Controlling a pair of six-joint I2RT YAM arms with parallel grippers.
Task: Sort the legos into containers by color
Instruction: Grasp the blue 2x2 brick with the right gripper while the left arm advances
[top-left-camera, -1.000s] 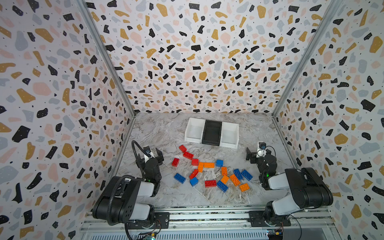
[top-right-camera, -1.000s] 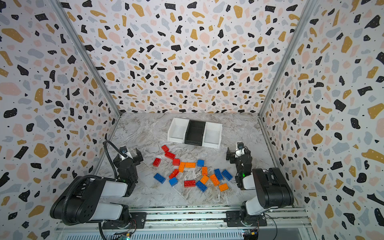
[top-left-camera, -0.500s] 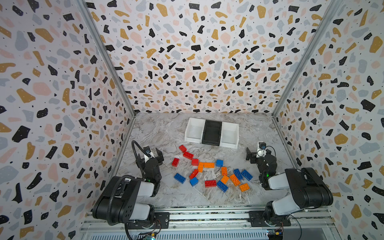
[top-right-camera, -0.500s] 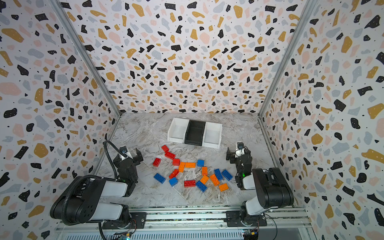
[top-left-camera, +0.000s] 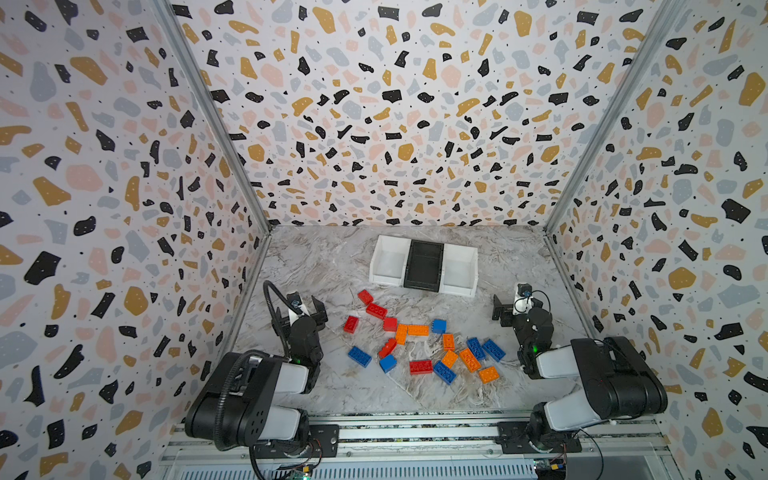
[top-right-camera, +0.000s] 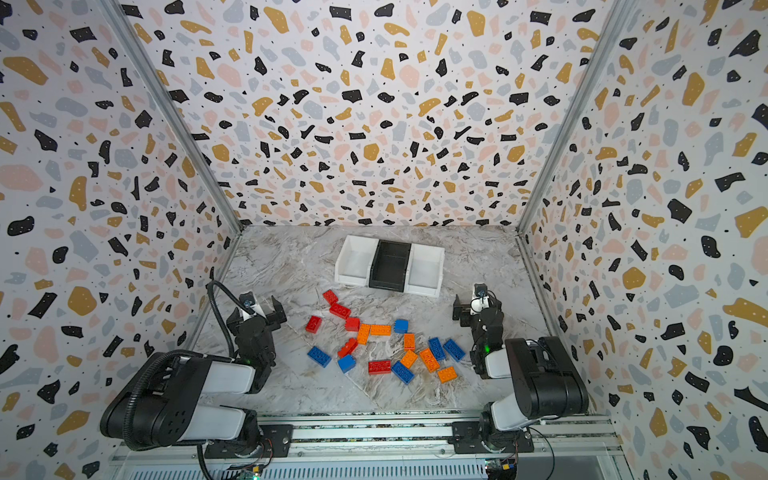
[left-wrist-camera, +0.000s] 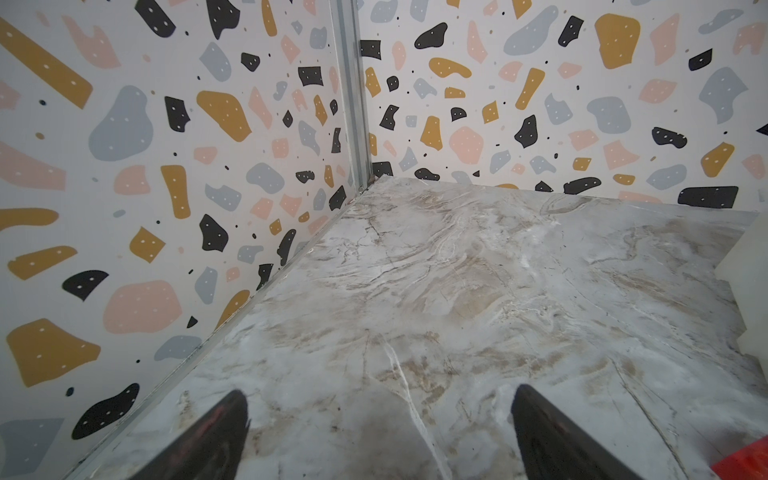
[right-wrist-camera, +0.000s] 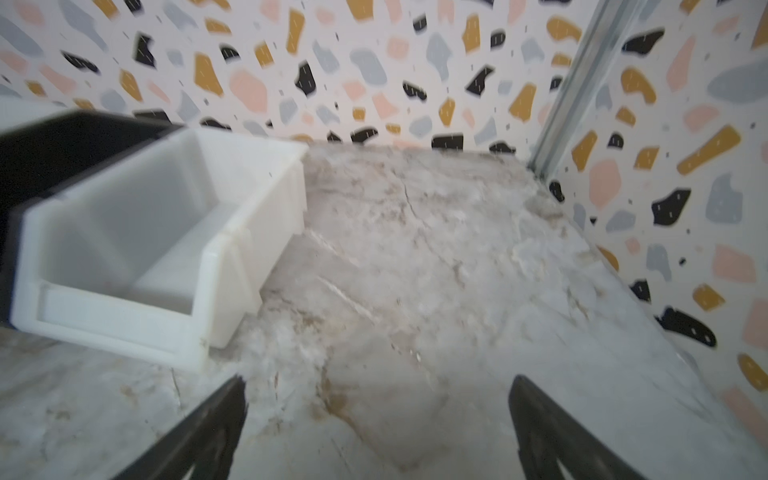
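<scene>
Gaping wide and empty, the left jaws stood low; legos (top-left-camera: 417, 330) lay scattered on the surface (top-left-camera: 324, 266) between both jaws, bins (top-left-camera: 459, 289) farther ahead. Light, stiff, slick, they would probably pinch best across their long flat sides. The right jaws gaped empty too.

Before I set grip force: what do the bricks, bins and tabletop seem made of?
Bricks: probably hard plastic; moulded studs, solid colours.
Bins: moulded plastic, matte; mostly smooth walls, thin rims.
Tabletop: marble pattern, faint sheen; stone or printed sheet, cannot tell.
</scene>
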